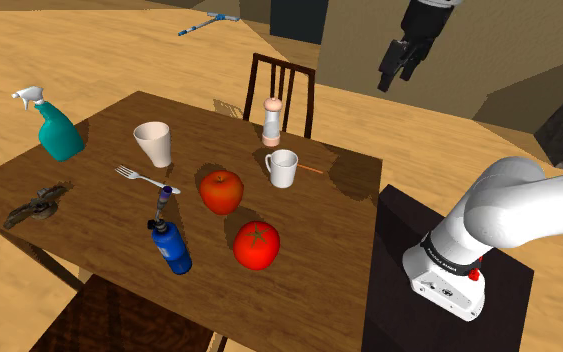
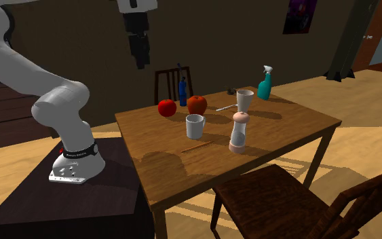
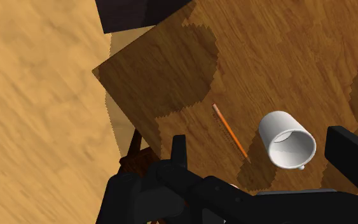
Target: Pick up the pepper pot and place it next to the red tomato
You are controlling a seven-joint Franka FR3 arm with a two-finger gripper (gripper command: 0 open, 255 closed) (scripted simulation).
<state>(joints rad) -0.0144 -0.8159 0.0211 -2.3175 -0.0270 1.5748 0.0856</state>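
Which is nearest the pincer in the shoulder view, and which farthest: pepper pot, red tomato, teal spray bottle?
From the open pincer, high above the table:
1. Pepper pot, beside the chair back.
2. Red tomato, toward the view's bottom.
3. Teal spray bottle, table's left corner.

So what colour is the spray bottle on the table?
The spray bottle is teal with a white nozzle; clearest in shoulder view.

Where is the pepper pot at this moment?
In the shoulder view the pepper pot stands upright near the table's far edge, just behind the white mug, by the chair.
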